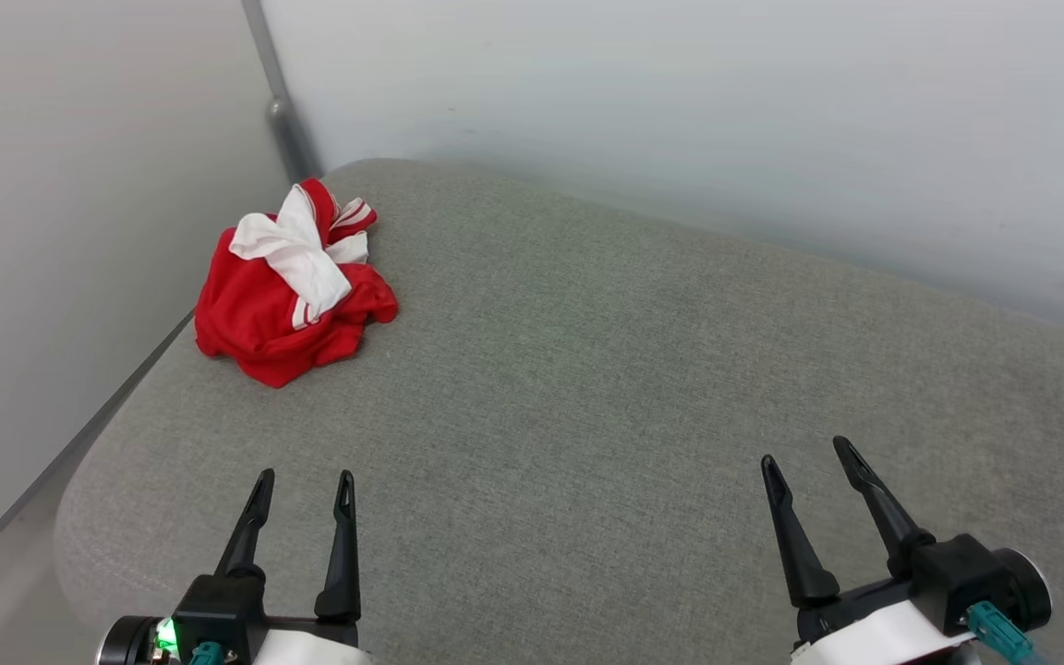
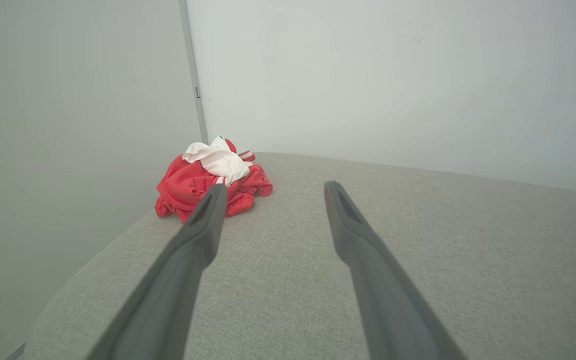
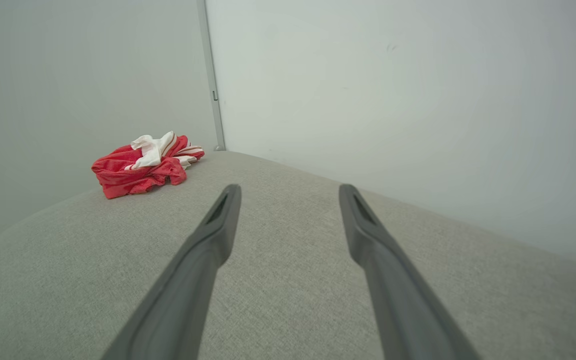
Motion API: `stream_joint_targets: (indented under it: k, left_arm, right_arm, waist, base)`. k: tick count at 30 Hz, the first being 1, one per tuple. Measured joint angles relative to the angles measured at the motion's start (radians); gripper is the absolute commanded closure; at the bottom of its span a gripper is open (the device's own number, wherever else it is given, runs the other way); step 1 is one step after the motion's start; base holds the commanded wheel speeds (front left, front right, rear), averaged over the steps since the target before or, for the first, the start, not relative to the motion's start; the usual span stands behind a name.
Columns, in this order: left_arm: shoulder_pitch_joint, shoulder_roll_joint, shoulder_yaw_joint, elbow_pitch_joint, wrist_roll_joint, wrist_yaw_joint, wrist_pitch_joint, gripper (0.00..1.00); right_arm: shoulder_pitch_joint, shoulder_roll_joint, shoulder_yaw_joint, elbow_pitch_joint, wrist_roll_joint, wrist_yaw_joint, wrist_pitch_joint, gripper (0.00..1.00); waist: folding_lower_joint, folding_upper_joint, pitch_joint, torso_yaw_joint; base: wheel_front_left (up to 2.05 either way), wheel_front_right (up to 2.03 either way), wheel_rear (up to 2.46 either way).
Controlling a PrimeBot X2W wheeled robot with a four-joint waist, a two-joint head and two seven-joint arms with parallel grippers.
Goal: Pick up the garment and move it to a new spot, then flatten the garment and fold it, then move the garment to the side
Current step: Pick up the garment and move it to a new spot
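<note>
The garment [image 1: 287, 286] is a crumpled red heap with white sleeves and striped trim on top, lying at the far left corner of the grey cushioned surface [image 1: 606, 388]. Its lettering is hidden in the folds. My left gripper [image 1: 304, 478] hovers open near the front edge, well short of the garment. My right gripper [image 1: 807, 453] is open at the lower right, far from it. The left wrist view has the garment [image 2: 203, 182] ahead and left of the left gripper [image 2: 274, 187]. From the right wrist, the garment [image 3: 143, 165] lies far left of the right gripper [image 3: 288, 189].
Pale walls close in behind and to the left, meeting at a grey corner post [image 1: 275, 97]. The cushion's rounded left edge [image 1: 79, 471] drops to a narrow gap beside the wall. Bare grey fabric stretches across the middle and right.
</note>
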Motion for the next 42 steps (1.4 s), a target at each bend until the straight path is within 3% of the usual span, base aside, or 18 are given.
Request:
stream_joint_targets:
  k: [8, 18, 23, 27, 30, 33, 37, 42]
  left_arm:
    - [0.0, 0.0, 0.009, -0.004, 0.0, -0.009, 0.0, 0.0]
    - [-0.035, 0.0, 0.062, -0.011, -0.025, 0.003, 0.0, 0.0]
    - [-0.131, 0.011, 0.128, 0.036, -0.042, -0.041, 0.0, 0.0]
    - [-0.266, 0.082, 0.183, 0.165, -0.097, -0.081, 0.0, 0.0]
    - [-0.396, 0.175, 0.184, 0.302, -0.153, -0.096, 0.044, 0.0]
    - [-0.545, 0.281, 0.176, 0.402, -0.241, -0.102, 0.165, 0.0]
    - [-0.681, 0.43, 0.093, 0.463, -0.389, -0.103, 0.347, 0.0]
    - [-0.786, 0.581, -0.011, 0.538, -0.612, -0.104, 0.641, 0.0]
  right_arm:
    - [0.003, 0.0, 0.006, 0.002, 0.002, 0.0, 0.0, 0.0]
    - [-0.024, 0.0, 0.009, -0.012, -0.038, 0.0, 0.0, 0.0]
    - [-0.058, 0.0, 0.003, -0.029, -0.093, 0.0, 0.0, 0.0]
    - [-0.076, 0.0, -0.007, -0.046, -0.137, 0.0, 0.0, 0.0]
    - [-0.098, -0.012, -0.019, -0.066, -0.159, 0.0, 0.0, 0.0]
    - [-0.107, -0.032, -0.023, -0.084, -0.169, 0.0, 0.0, 0.0]
    - [-0.124, -0.044, -0.032, -0.106, -0.176, 0.0, 0.0, 0.0]
    - [-0.142, -0.048, -0.036, -0.126, -0.185, 0.0, 0.0, 0.0]
  waist:
    - [0.0, 0.0, -0.002, 0.028]
    - [0.0, 0.0, 0.066, 0.012]
    - [0.0, 0.0, 0.144, -0.012]
    - [0.0001, 0.0, 0.218, -0.038]
    - [0.0001, 0.0, 0.278, -0.058]
    - [0.0002, 0.0, 0.338, -0.078]
    - [0.0002, 0.0, 0.411, -0.11]
    - [0.0003, 0.0, 0.494, -0.152]
  base:
    - [0.0, 0.0, 0.0]
    - [0.0, 0.0, 0.0]
    - [0.0, 0.0, 0.0]
    - [0.0, 0.0, 0.0]
    - [0.0, 0.0, 0.0]
    - [0.0, 0.0, 0.0]
    - [0.0, 0.0, 0.0]
    - [0.0, 0.0, 0.0]
